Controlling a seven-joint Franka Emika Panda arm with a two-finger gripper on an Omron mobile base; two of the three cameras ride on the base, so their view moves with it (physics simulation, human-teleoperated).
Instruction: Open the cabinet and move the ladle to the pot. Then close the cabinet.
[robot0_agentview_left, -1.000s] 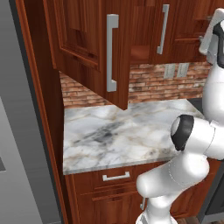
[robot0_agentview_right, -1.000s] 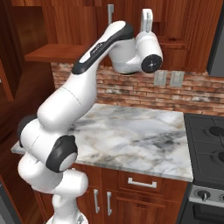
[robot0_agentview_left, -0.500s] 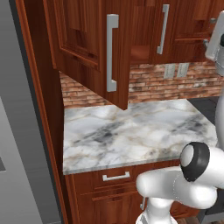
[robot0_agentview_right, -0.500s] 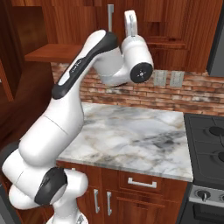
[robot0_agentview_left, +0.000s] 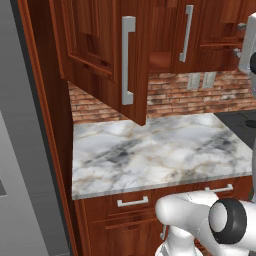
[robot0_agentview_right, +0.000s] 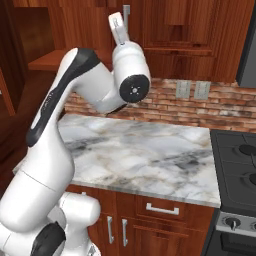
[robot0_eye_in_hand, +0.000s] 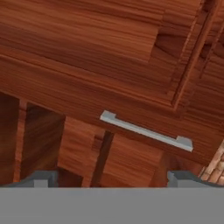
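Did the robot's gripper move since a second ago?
Yes. In the right base view the gripper has swung left, away from the wall outlets, toward the cabinet handle. It is open.

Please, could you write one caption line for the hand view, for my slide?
Open end effector facing the silver bar handle of a reddish-brown wall cabinet door, not yet touching it.

- You will find no readable text, label, brand, number or sign in any of the three views.
- The cabinet doors and their silver bar handles carry no markings.
- The two wall plates on the brick backsplash are blank.
- The stove knob shows no legible marking at this picture size.
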